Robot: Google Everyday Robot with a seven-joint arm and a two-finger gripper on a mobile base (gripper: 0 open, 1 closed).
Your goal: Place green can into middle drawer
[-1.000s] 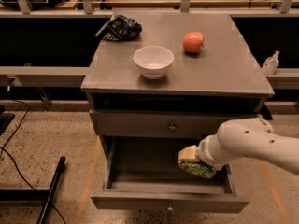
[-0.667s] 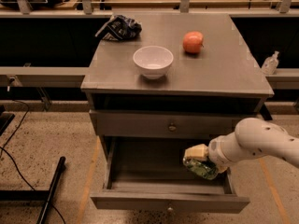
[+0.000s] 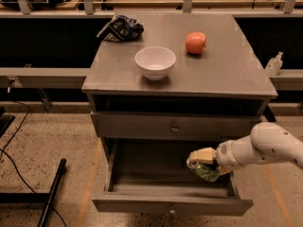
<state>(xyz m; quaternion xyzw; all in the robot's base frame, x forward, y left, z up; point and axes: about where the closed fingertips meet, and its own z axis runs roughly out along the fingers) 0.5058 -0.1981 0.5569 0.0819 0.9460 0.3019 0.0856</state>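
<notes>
Shows gripper (image 3: pixel 204 163) pinching can (image 3: pixel 206 172) inside the open drawer (image 3: pixel 170 205).
Locates can low in the drawer, near its right wall and towards its front, tilted, with fingers (image 3: pixel 200 155) pressed on its upper part and arm (image 3: pixel 265 148) entering from right of the drawer. Sets bowl (image 3: pixel 155 62) above the drawer's middle, apple (image 3: pixel 195 42) above its right half, dark bag (image 3: pixel 121 28) above its left.
</notes>
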